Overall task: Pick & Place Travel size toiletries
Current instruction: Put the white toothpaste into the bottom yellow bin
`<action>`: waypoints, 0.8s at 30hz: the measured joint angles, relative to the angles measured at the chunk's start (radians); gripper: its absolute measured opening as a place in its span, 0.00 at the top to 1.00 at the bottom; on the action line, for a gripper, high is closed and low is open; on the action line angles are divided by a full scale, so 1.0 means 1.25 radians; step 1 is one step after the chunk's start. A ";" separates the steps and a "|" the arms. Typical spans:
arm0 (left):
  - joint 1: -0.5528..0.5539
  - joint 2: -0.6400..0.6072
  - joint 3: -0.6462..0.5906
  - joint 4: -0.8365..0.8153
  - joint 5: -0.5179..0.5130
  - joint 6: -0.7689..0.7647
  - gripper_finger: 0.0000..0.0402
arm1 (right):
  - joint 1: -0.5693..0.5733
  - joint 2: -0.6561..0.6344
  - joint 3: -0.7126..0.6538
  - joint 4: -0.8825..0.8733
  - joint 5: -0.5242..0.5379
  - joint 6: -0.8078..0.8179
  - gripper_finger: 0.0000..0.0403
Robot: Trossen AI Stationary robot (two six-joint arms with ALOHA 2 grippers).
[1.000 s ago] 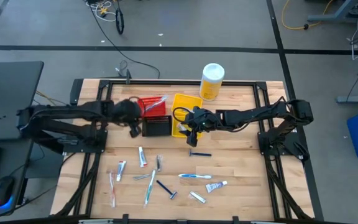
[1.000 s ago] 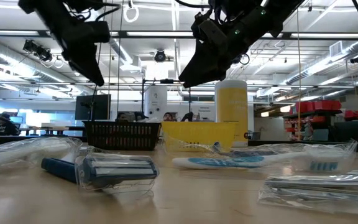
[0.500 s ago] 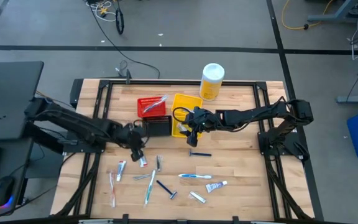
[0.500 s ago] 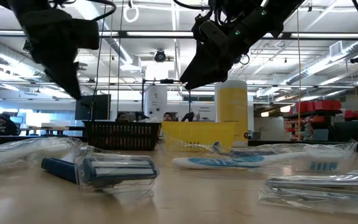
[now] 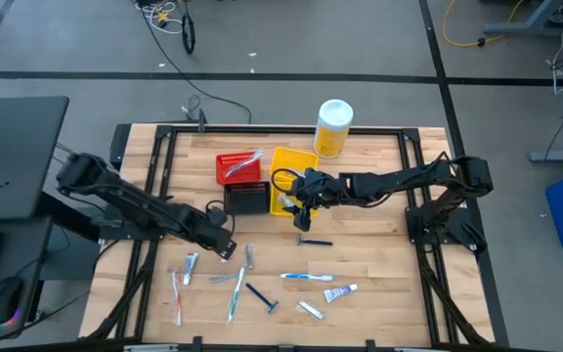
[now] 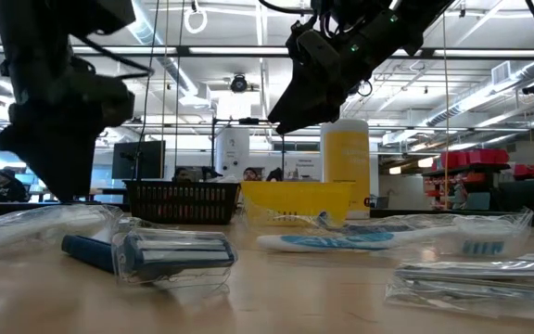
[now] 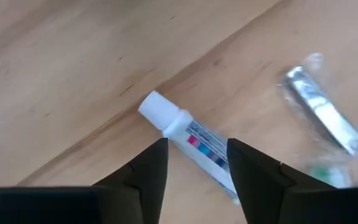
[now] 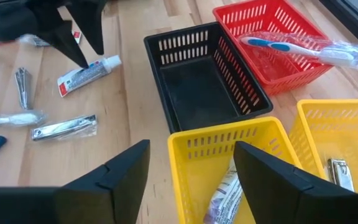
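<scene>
Small toiletries lie scattered on the near half of the table: a white tube (image 7: pixel 194 140) with a white cap, toothbrushes (image 5: pixel 306 277), a blue razor (image 5: pixel 313 242) and another tube (image 5: pixel 338 291). My left gripper (image 7: pixel 196 144) is open and low over the white tube (image 5: pixel 224 252), one finger on either side; I see no touch. In the right wrist view the left gripper (image 8: pixel 89 53) stands just above that tube (image 8: pixel 89 73). My right gripper (image 8: pixel 191 146) is open and empty, hovering above the nearer yellow bin (image 8: pixel 229 149), by its near end in the high view (image 5: pixel 299 207).
Four small bins stand together at mid-table: a red bin (image 5: pixel 238 167) holding a toothbrush (image 8: pixel 291 48), a black bin (image 8: pixel 197 81), and two yellow bins, one with a wrapped tube (image 8: pixel 225 193), the other with a clipper (image 8: pixel 337 171). A yellow bottle (image 5: pixel 332 127) stands behind them. Nail clippers (image 8: pixel 64 126) lie nearby.
My left gripper has moved from beside the black bin toward the table's near edge and down, ending low over the white tube. The right arm and the toiletries have stayed where they were.
</scene>
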 joint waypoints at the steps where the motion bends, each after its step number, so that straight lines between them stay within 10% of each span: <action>1: 0.000 0.010 0.000 0.000 0.000 -0.006 0.55 | 0.000 0.000 0.000 0.000 0.000 0.000 0.41; 24: 0.010 0.070 0.000 0.059 -0.009 0.149 0.58 | 0.000 0.000 0.000 0.001 -0.028 -0.006 0.40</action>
